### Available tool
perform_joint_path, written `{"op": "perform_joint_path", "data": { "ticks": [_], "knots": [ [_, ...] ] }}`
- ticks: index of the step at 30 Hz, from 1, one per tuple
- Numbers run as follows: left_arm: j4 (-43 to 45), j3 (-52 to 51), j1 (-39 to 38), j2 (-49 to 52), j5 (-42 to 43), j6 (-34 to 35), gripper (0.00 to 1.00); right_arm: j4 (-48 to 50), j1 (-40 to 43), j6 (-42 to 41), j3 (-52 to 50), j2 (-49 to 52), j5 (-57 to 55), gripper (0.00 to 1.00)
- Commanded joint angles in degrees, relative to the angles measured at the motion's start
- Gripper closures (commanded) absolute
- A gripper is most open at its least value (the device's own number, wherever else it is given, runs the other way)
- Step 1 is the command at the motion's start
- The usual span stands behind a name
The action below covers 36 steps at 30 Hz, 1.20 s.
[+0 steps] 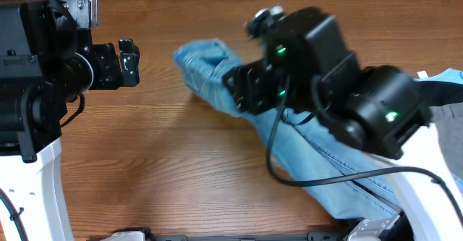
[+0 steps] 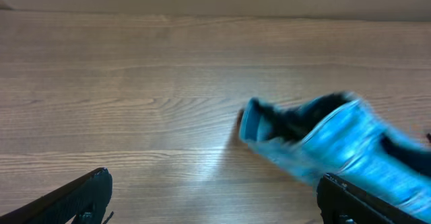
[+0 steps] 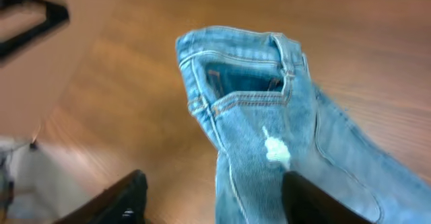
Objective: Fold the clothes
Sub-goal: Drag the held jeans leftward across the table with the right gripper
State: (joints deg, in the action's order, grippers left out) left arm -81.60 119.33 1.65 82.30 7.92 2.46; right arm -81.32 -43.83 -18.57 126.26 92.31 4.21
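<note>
Black and bulky, the right robot arm (image 1: 347, 89) sits closest to the overhead lens. Its right end effector (image 3: 214, 183) is high above the table, at a pair of light blue washed-denim jeans (image 3: 249, 96). The fingers (image 3: 124, 197) are spread apart on either side of the cloth and clamp nothing. The waist end of the jeans is in the air above the brown wooden tabletop (image 1: 159, 168), with the waistband near the middle and towards the far edge. The legs trail away to the near right corner. A small white fleck (image 3: 275, 150) marks the denim below the waistband. Near the left edge, the left end effector (image 1: 129, 61) is wide open and empty, well apart from the jeans.
</note>
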Motion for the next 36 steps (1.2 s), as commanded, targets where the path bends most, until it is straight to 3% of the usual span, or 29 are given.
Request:
{"op": "perform_joint_path", "data": {
  "ticks": [1,3,5,10,13,19,36],
  "knots": [
    [-0.4,0.8,0.2,-0.6,0.5,-2.3,0.0,-1.4,-2.7,0.8,1.2,1.8,-1.7,0.26],
    [-0.9,0.8,0.2,-0.6,0.5,-2.5,0.0,-4.3,-3.4,2.5,1.2,2.7,-2.4,0.08],
    [-1.1,0.8,0.2,-0.6,0.5,-2.5,0.0,-9.2,-3.5,6.3,1.2,4.2,-2.0,0.0],
    [-1.1,0.8,0.2,-0.5,0.5,-2.5,0.0,-15.7,-3.6,7.3,0.4,8.5,0.0,0.0],
    [-1.1,0.8,0.2,-0.5,0.5,-2.5,0.0,-15.6,-4.9,15.4,-0.9,10.1,8.3,0.0],
    [-1.2,0.8,0.2,-0.5,0.5,-2.7,0.0,-15.4,-8.5,25.6,-1.6,10.5,8.7,0.0],
    [-12.7,0.8,0.2,8.1,7.0,-3.1,0.04,-12.3,-8.6,24.6,-1.4,9.8,5.2,0.0]
  ]
}}
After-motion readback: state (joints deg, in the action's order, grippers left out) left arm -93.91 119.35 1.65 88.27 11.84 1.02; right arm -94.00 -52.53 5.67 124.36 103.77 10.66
